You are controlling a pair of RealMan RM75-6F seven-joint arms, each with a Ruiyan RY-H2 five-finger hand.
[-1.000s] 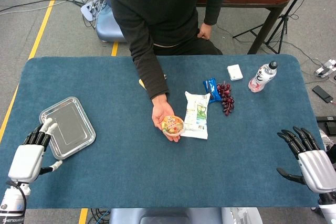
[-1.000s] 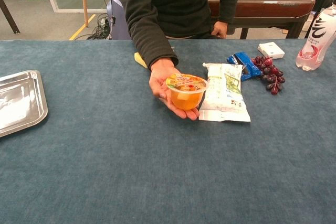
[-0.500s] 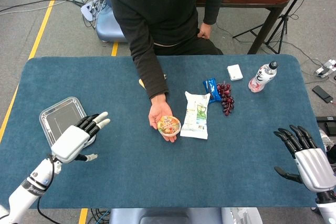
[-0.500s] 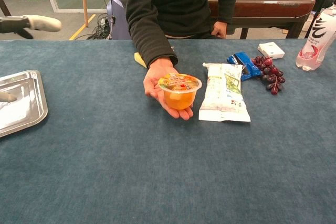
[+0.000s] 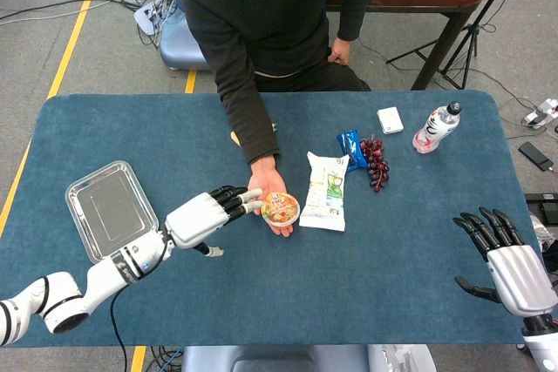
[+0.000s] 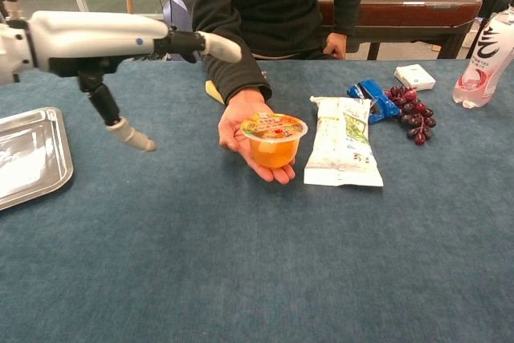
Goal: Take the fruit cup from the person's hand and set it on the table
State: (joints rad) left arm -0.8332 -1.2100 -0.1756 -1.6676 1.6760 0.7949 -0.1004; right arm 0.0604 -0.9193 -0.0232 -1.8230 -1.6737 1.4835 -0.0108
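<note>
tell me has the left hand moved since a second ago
Yes. The left hand has swung from beside the metal tray rightward, toward the fruit cup.

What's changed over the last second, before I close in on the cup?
The left hand has swung from beside the metal tray across the table toward the fruit cup; its fingers are spread and now near the person's hand, holding nothing yet. The person has drawn the cup slightly left. The right hand stays open at the table's right edge; the snack bag, grapes and bottle are unmoved.
</note>
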